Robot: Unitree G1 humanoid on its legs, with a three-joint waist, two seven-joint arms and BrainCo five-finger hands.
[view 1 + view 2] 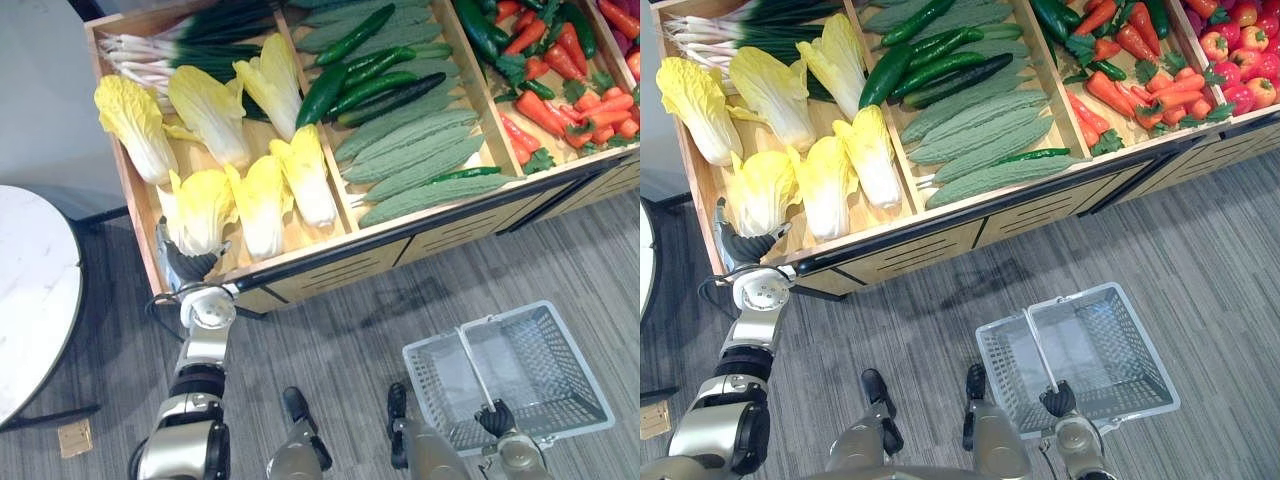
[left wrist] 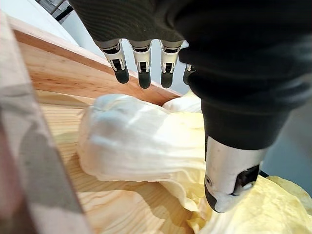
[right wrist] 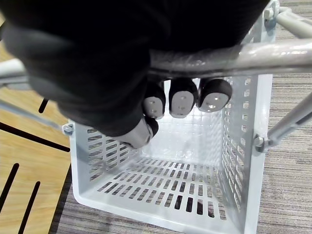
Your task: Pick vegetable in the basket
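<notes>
Several yellow napa cabbages lie in the left compartment of the wooden stall (image 1: 300, 262). My left hand (image 1: 190, 263) is at that compartment's front left corner, right against the nearest cabbage (image 1: 200, 208). In the left wrist view its fingers (image 2: 142, 73) are straight and the thumb stands apart, open over the pale cabbage (image 2: 131, 141). My right hand (image 1: 495, 415) is shut on the handle (image 3: 234, 56) of the empty grey plastic basket (image 1: 432, 342), which hangs low over the floor in front of the stall.
The stall also holds green onions (image 1: 170, 45), cucumbers (image 1: 365, 70), bitter gourds (image 1: 420, 150), carrots (image 1: 560, 95) and red fruit (image 1: 1240, 60). A white round table (image 1: 30, 290) stands at the left. A small tan square (image 1: 75, 437) lies on the grey floor.
</notes>
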